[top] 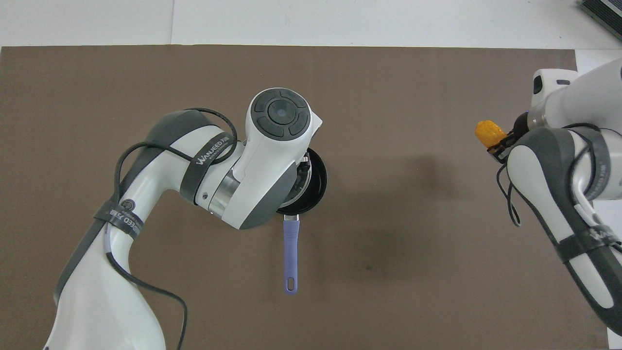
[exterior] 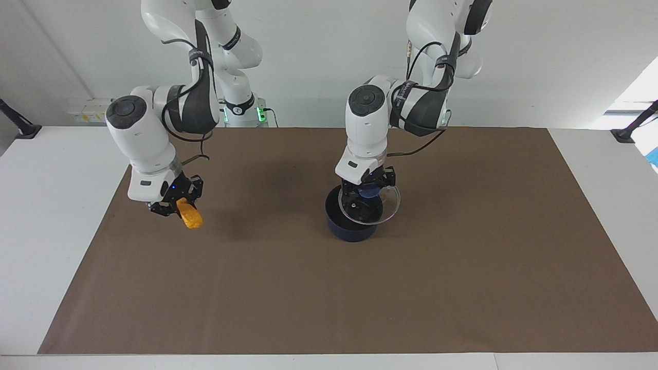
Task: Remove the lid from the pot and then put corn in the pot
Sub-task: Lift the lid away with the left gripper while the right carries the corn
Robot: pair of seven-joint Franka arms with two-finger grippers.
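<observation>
The dark blue pot stands mid-mat, its black inside partly showing in the overhead view, with its long blue handle pointing toward the robots. My left gripper is shut on the blue knob of the glass lid and holds it tilted just above the pot, shifted a little toward the left arm's end. My right gripper is shut on the yellow-orange corn and holds it above the mat toward the right arm's end; the corn also shows in the overhead view.
A brown mat covers most of the white table. The left arm's wrist hides the lid and much of the pot from above.
</observation>
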